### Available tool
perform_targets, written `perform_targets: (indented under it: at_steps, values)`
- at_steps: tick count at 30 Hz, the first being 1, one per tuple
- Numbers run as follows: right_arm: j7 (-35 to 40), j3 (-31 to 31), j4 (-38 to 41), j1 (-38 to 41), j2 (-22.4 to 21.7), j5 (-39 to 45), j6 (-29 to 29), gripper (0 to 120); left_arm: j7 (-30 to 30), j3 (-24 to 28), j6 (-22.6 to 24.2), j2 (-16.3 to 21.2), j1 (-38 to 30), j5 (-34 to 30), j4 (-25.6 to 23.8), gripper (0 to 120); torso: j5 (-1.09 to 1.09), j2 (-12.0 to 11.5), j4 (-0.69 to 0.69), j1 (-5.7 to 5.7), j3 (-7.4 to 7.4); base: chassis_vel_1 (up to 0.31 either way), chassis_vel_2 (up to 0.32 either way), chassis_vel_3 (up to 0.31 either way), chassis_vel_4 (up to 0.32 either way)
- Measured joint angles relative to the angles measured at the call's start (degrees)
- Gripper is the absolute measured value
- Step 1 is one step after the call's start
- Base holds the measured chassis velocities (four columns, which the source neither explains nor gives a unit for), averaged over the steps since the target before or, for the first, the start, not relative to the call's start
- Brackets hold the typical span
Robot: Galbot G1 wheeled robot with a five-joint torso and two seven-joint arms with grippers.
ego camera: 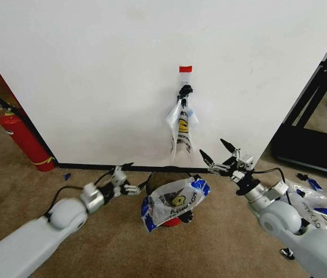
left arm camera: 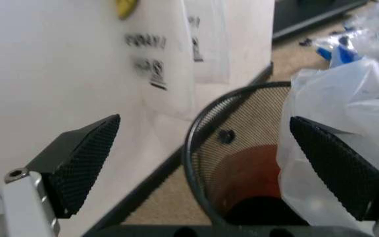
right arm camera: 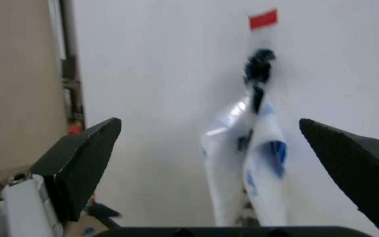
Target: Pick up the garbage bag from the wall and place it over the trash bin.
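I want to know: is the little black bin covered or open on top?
Partly covered: a garbage bag drapes over one side of the trash bin, leaving its mouth open.

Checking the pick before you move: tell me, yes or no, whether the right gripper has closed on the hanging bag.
No. The right gripper is open, short of the garbage bag on its hook.

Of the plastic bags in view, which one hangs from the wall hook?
The garbage bag under the red tape, hanging narrow and gathered against the wall. Another bag drapes over the trash bin; others lie on the floor.
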Motion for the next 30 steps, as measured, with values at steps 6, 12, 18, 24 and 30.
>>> perform_targets:
  at_steps: [6,12,18,24,30]
  values:
    - [-22.4,12.0,-1.0,-5.9,2.3,4.2,1.8,100,2.7,6.4,6.9,-2.9,-8.5,-2.2,3.6,100,0.0,0.0,0.05,0.0,-0.01,0.0,0.0,0.0,0.0]
    - [-35.6,21.5,-1.3,-13.0,4.9,5.3,0.6,100,5.4,8.5,9.7,-6.0,-13.3,-2.6,8.0,100,-0.04,0.0,0.02,0.0,-0.02,0.0,0.0,0.0,0.0]
    - [-40.7,27.8,-1.1,-19.7,9.1,-0.3,2.1,100,4.0,11.4,15.2,-9.9,-17.8,-1.8,15.3,100,-0.01,0.0,0.01,0.0,-0.02,0.0,0.0,0.0,0.0]
    - [-41.2,28.5,-0.9,-21.3,10.0,-3.0,3.4,100,3.0,12.4,22.2,-11.3,-19.3,-1.1,16.5,100,-0.03,0.0,0.03,-0.01,-0.01,0.0,0.0,0.0,0.0]
    - [-41.1,27.8,-0.9,-21.1,10.4,-4.2,3.6,100,3.0,13.0,30.0,-12.1,-20.6,-1.2,15.6,100,-0.03,0.0,0.03,-0.01,-0.01,0.0,0.0,0.0,0.0]
